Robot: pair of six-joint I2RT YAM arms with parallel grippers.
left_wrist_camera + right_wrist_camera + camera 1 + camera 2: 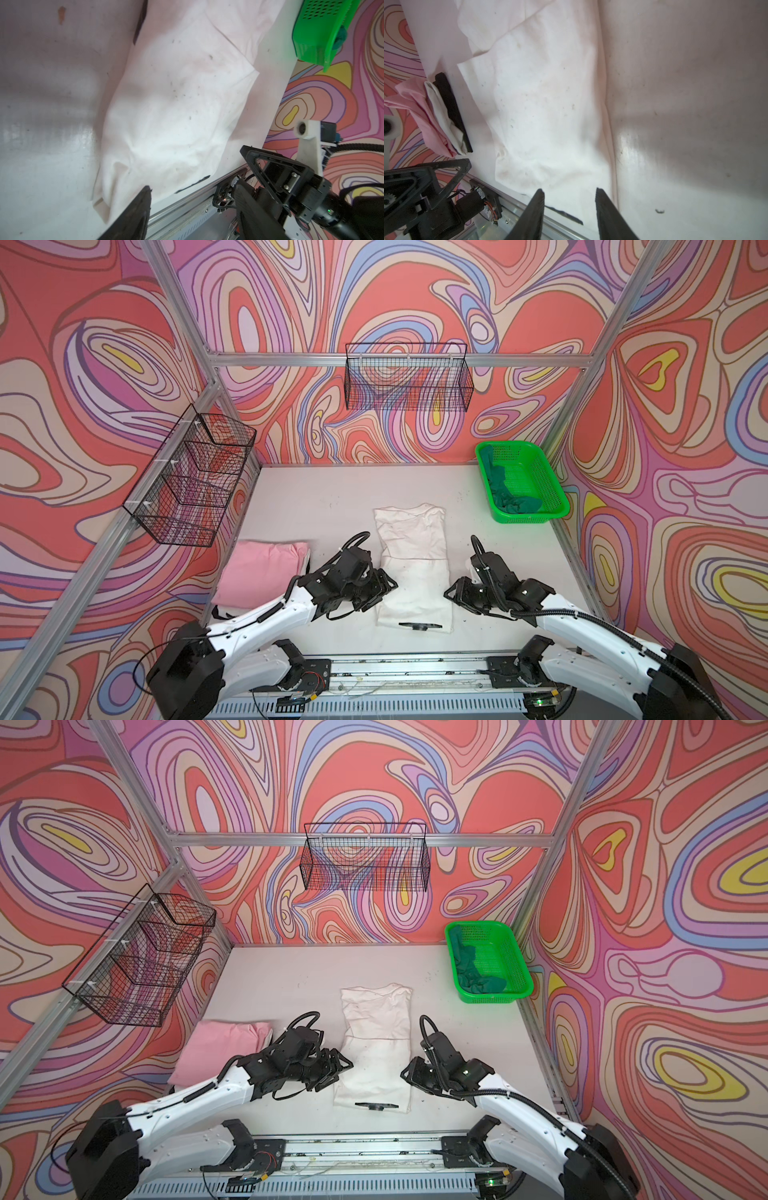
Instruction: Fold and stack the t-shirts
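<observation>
Left gripper point(388, 591), jaws wide apart, empty, sits beside white shirt's point(411, 564) left edge. Right gripper point(451, 591), half open, empty, beside its right edge. White shirt: folded lengthwise, frame centre. Pink shirt point(259, 572): folded, lower left. Green shirt point(505, 489): in basket point(552, 489), centre right.

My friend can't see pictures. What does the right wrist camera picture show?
A big white t-shirt with small dirty specks lies on the pale table. The right gripper shows at the picture's edge with its two black fingers apart, holding nothing. A pink t-shirt lies beyond the white one, near the swirly wall.
</observation>
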